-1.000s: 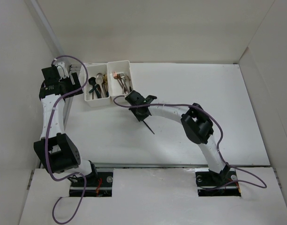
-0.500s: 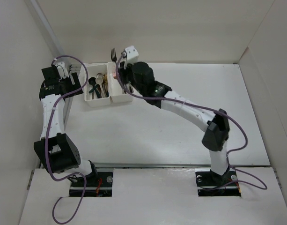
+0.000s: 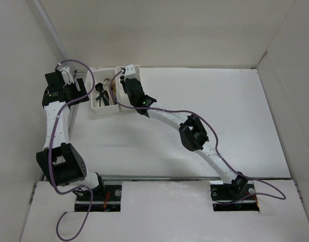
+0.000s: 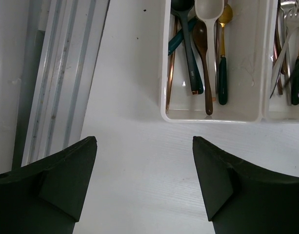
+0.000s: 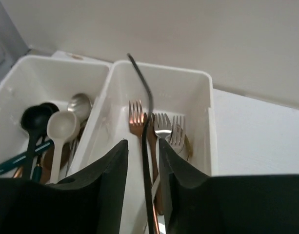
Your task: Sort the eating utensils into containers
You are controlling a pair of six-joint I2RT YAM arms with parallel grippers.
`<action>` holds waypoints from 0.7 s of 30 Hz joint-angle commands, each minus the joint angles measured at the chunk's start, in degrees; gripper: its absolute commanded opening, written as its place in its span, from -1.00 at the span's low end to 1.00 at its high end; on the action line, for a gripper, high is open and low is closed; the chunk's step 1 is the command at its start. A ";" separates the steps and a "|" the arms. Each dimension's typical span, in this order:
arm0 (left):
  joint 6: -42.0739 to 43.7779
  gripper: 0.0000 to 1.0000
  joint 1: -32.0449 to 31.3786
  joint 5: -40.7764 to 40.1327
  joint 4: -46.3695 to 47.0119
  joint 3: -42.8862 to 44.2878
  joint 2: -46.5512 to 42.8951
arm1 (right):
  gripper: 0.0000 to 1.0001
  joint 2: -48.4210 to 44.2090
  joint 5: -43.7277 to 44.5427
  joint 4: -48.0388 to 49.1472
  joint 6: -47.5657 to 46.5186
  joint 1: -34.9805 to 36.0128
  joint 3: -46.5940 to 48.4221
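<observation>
From above, the right gripper hangs over the right container. Left wrist view: left gripper jaws spread, spoons in left container beyond. Right wrist view: jaws release a black fork above forks

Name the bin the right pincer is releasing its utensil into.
The fork bin, right of the spoon bin; the right pincer is releasing a black utensil above it.

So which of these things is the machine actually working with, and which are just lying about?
Part of the job:
- black utensil loose between the right arm's jaws over the fork bin
- forks in that bin
- spoons in the spoon bin

Just there:
- purple cables
- table
- left arm's jaws, open and empty
</observation>
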 commanded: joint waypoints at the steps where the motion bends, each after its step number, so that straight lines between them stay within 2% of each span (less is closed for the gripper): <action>1: 0.22 0.54 0.45 -0.50 0.68 0.44 0.14 | -0.25 -3.84 0.43 4.48 -0.68 0.03 1.75; 2: 0.22 0.54 0.45 -0.50 0.68 0.44 0.14 | -0.22 -3.84 0.43 4.47 -0.68 0.03 1.74; 4: 0.22 0.54 0.45 -0.50 0.68 1.05 0.76 | 0.02 -3.84 1.13 3.50 -0.68 0.03 1.22; 6: 0.22 0.54 0.45 -0.50 0.68 1.05 0.76 | 0.29 -4.80 0.43 1.83 -0.68 0.03 1.21; 7: 0.22 0.54 0.45 -0.50 0.68 1.05 0.76 | 0.56 -5.68 -0.10 1.22 -0.68 0.03 0.43; 9: 0.22 0.54 0.45 -0.50 0.68 1.05 0.76 | 0.83 -9.61 -0.63 1.22 -0.68 0.03 -2.11; 10: 0.22 0.54 0.45 -0.50 0.68 1.05 0.76 | 0.83 -11.47 -0.63 1.22 -0.68 0.03 -2.13; 11: 0.22 0.54 0.45 -0.50 0.68 1.05 0.76 | 1.00 -13.40 -0.11 1.22 -0.68 0.03 -4.30; 14: 0.22 0.54 0.45 -0.50 0.15 1.58 0.76 | 1.00 -23.68 1.56 1.22 -0.68 0.03 -10.45; 17: 0.22 0.54 0.45 -1.02 0.15 1.58 0.76 | 1.00 -35.45 2.10 -0.45 -0.15 -0.58 -22.14; 18: 0.22 0.54 0.45 -1.03 0.15 1.58 0.76 | 1.00 -38.27 1.23 -2.11 0.89 -1.72 -27.82; 19: 0.22 0.54 0.45 -1.03 0.15 1.58 0.76 | 1.00 -43.69 1.22 -6.56 2.03 -2.60 -30.49; 21: 0.22 0.54 0.45 -1.03 0.15 1.58 0.76 | 1.00 -48.47 0.08 -12.29 7.56 -4.88 -35.33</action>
